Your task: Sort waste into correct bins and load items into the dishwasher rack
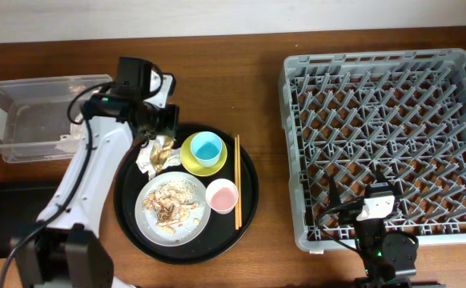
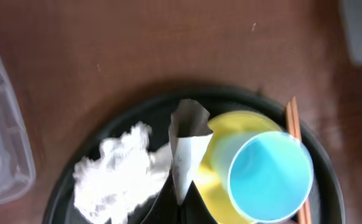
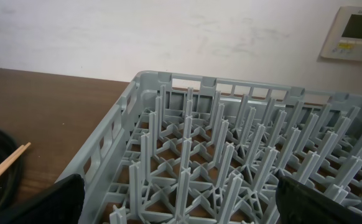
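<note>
My left gripper point(image 1: 159, 142) point(image 2: 184, 200) is shut on a white-and-tan paper wrapper point(image 2: 186, 152) at the upper left of the round black tray point(image 1: 245, 226). More crumpled wrapper point(image 2: 116, 171) point(image 1: 154, 156) lies beside it. The light-blue cup point(image 1: 206, 147) point(image 2: 270, 176) stands on the yellow saucer point(image 1: 190, 160) point(image 2: 243, 122). The chopsticks point(image 1: 237, 180) point(image 2: 292, 117), the pink cup point(image 1: 222, 195) and the grey-white plate point(image 1: 142, 212) with food scraps point(image 1: 173, 204) are on the tray. My right gripper point(image 1: 375, 202) point(image 3: 181, 193) is open and empty over the front left of the dishwasher rack point(image 1: 377, 60) point(image 3: 231, 155).
The clear plastic box point(image 1: 33, 120) point(image 2: 0, 143) stands at the far left. The shallow black rectangular tray point(image 1: 5, 218) lies at the front left. My left arm reaches over the table between them and the round tray.
</note>
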Controlling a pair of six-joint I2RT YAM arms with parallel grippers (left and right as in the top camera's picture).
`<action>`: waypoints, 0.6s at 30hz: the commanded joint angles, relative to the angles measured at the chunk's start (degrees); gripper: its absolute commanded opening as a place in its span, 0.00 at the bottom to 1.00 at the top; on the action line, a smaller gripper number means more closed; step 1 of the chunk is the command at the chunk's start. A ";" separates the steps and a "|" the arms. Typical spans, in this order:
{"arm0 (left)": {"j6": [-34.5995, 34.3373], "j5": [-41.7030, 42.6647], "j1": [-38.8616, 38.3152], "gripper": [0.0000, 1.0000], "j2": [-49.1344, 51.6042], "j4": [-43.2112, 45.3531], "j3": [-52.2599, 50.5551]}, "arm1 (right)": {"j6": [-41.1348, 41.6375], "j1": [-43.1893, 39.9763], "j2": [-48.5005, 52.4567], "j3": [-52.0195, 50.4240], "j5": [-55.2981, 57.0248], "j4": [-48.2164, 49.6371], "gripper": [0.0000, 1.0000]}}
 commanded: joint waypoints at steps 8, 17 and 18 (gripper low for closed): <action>-24.06 0.35 18.95 0.01 -2.21 19.98 0.79 | 0.11 -0.42 -0.42 -0.46 0.48 -0.11 0.98; -33.07 0.15 29.94 0.66 -1.51 25.51 0.79 | 0.11 -0.42 -0.42 -0.46 0.48 -0.11 0.98; -33.07 0.20 30.23 0.73 -1.20 25.44 0.79 | 0.11 -0.42 -0.42 -0.46 0.48 -0.11 0.98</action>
